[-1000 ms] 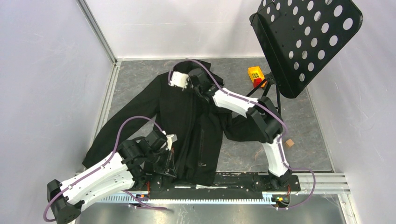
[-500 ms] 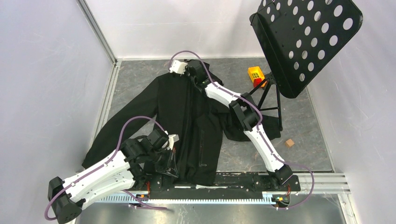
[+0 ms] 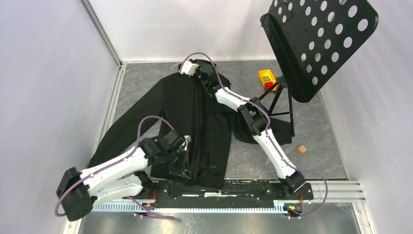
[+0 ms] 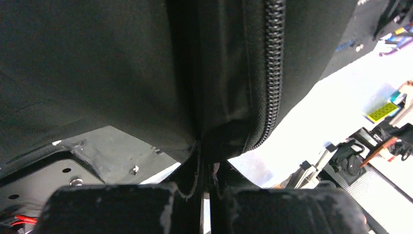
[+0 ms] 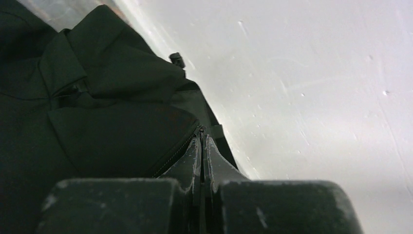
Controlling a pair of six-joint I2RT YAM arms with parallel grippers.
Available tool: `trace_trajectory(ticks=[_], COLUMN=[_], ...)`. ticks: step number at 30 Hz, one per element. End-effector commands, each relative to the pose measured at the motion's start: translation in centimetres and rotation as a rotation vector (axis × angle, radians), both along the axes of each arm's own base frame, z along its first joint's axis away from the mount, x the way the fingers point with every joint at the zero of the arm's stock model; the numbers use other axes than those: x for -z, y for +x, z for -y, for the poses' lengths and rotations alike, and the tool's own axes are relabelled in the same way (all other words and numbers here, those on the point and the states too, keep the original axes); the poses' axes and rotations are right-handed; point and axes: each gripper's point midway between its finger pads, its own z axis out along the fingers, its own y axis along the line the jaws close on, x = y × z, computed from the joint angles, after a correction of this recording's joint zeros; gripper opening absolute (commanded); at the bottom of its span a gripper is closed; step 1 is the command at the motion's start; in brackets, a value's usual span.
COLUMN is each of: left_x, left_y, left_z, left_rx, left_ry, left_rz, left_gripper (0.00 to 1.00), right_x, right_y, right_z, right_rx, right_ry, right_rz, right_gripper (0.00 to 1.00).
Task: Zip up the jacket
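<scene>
Two arms are on one garment here! The jacket [image 3: 173, 105] lies flat down the middle of the grey table [image 3: 311, 131], collar at the far end, hem at the near rail, sleeves spread to either side. The left gripper [image 3: 180, 163] is down at the hem, and in its wrist view the jaws are clamped narrow on the bottom edge of the fabric, just beside the zipper [image 4: 272, 73] teeth. The right arm stretches all the way out to the collar. There the right gripper [image 5: 201, 139] has its fingers pressed together, nipping the top end of the zipper line. Off to the right stands a black perforated music stand [image 3: 319, 39], with a yellow block [image 3: 267, 77] near its legs.
</scene>
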Motion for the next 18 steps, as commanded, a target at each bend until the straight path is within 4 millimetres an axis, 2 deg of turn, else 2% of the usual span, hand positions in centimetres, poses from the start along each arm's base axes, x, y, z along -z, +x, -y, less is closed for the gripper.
trace_trajectory(ticks=[1, 4, 5, 6, 7, 8, 9, 10, 11, 12, 13, 15, 16, 17, 18], left_x=[0.4, 2.2, 2.4, 2.6, 2.7, 2.7, 2.4, 2.1, 1.4, 0.7, -0.2, -2.1, -3.1, -4.1, -5.1], left_y=[2.9, 5.7, 6.1, 6.3, 6.1, 5.8, 5.4, 5.1, 5.0, 4.8, 4.6, 4.3, 4.2, 4.5, 4.6], left_z=[1.5, 0.4, 0.0, -0.5, -1.2, -2.0, -2.4, -2.7, -2.9, -3.1, -3.3, -3.7, -3.8, -4.3, -4.5], left_rx=[-0.084, -0.14, -0.152, -0.164, -0.184, -0.197, -0.215, -0.229, -0.245, -0.253, -0.259, -0.261, -0.262, -0.278, -0.287], left_ry=[0.081, 0.226, 0.258, 0.281, 0.307, 0.32, 0.31, 0.298, 0.272, 0.252, 0.234, 0.203, 0.184, 0.18, 0.161], left_rz=[0.036, 0.123, 0.137, 0.15, 0.151, 0.151, 0.152, 0.153, 0.167, 0.176, 0.187, 0.208, 0.221, 0.255, 0.281], left_gripper=[0.02, 0.02, 0.02, 0.06, 0.16, 0.28, 0.43, 0.54, 0.61, 0.7, 0.83, 0.89, 0.91, 0.92, 0.94], right_x=[-11.4, -13.0, -13.6, -14.2, -14.9, -15.5, -16.1, -17.7, -17.7, -19.3, -19.2, -20.9, -20.6, -21.4, -20.5], right_y=[2.6, 2.8, 2.7, 2.3, 1.5, 0.7, -0.3, -1.4, -2.4, -4.0, -5.7, -10.0, -12.2, -14.6, -17.1], right_z=[5.0, 5.3, 5.2, 4.9, 4.9, 4.9, 5.2, 5.6, 5.8, 6.1, 6.1, 6.9, 7.2, 7.9, 8.0], right_rx=[0.108, 0.096, 0.097, 0.09, 0.088, 0.087, 0.094, 0.113, 0.121, 0.117, 0.108, 0.109, 0.11, 0.119, 0.117], right_ry=[0.212, 0.241, 0.242, 0.238, 0.232, 0.226, 0.223, 0.24, 0.235, 0.252, 0.25, 0.31, 0.32, 0.357, 0.37], right_rz=[0.213, 0.246, 0.244, 0.234, 0.227, 0.217, 0.195, 0.179, 0.137, 0.105, 0.055, -0.013, -0.057, -0.088, -0.141], right_gripper=[0.0, 0.0, 0.06, 0.2, 0.45, 0.66, 0.89, 0.98, 0.98, 0.98, 0.98, 0.98, 0.98, 0.98, 0.98])
